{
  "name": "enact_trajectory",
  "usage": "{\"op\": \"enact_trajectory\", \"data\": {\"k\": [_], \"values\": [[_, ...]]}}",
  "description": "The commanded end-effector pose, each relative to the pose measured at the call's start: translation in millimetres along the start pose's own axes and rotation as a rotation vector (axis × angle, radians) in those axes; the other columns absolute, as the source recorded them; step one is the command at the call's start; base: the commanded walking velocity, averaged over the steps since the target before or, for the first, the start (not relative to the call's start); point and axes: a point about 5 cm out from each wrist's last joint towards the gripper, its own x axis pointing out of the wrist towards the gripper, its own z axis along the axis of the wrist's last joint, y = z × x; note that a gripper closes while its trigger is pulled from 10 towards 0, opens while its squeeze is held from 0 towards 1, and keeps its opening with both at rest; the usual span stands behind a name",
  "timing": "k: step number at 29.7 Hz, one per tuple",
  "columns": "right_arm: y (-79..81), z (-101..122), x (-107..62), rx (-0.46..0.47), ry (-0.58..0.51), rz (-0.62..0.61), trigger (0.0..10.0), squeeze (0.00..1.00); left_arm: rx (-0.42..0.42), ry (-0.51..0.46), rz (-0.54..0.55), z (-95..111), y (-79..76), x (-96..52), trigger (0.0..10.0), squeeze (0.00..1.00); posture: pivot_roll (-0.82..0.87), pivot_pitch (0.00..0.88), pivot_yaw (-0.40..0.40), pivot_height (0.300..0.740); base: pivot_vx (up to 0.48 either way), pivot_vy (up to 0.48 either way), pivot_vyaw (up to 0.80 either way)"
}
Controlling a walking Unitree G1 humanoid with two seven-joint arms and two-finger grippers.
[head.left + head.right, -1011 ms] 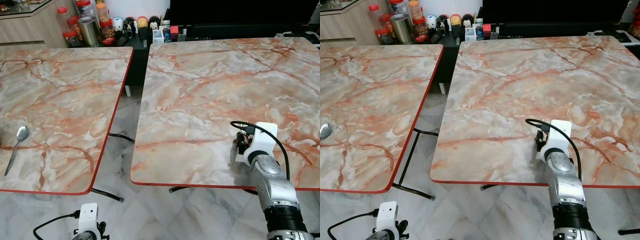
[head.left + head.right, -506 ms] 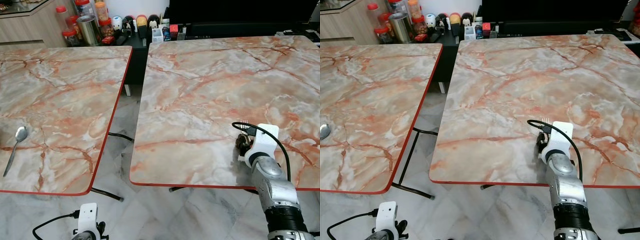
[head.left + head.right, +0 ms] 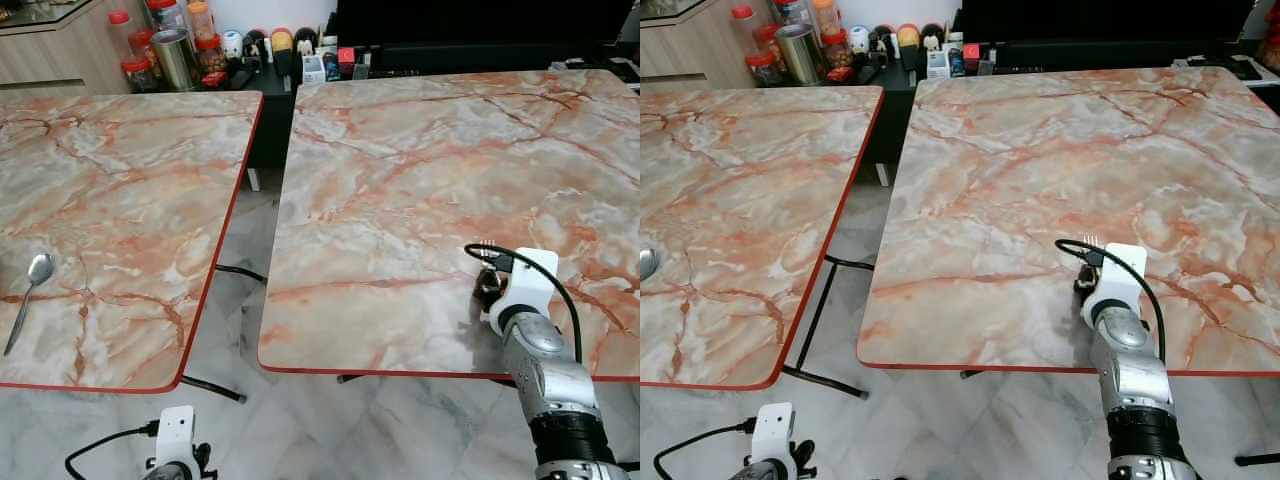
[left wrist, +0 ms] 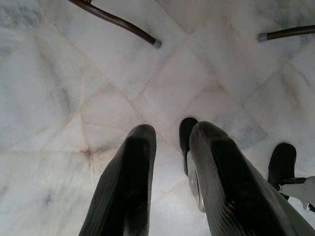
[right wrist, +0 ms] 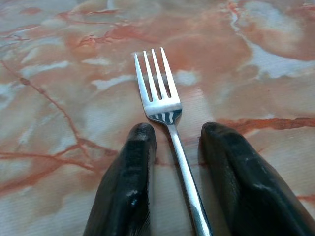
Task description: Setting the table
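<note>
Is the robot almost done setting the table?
Not nearly. The fork lies on the right table, between the right gripper's open fingers. The spoon waits on the left table. The left gripper hangs idle.

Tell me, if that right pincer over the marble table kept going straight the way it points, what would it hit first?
Probably the tabletop itself. The right pincer is open astride a fork lying flat, tines ahead; past them bare marble, though depth is unclear.
</note>
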Motion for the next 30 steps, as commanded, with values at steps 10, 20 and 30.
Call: {"op": "enact_trajectory", "data": {"k": [10, 20, 30], "values": [[5.2, 3, 0.3, -0.002, 0.007, 0.021, 0.0, 0.0, 0.008, 0.028, 0.016, -5, 6.4, -1.5, 10.0, 0.0, -0.06, 0.104, 0.079, 0.74, 0.0, 0.0, 0.0], [13.1, 5, -1.0, -0.023, -0.004, 0.049, 0.0, 0.0, 0.01, 0.03, 0.015, -5, 6.1, -1.5, 10.0, 0.0, -0.06, 0.103, 0.077, 0.74, 0.0, 0.0, 0.0], [20.7, 8, -2.0, -0.023, -0.016, 0.074, 0.0, 0.0, 0.01, 0.026, 0.022, -5, 6.4, -1.5, 10.0, 0.0, -0.06, 0.102, 0.077, 0.74, 0.0, 0.0, 0.0]]}}
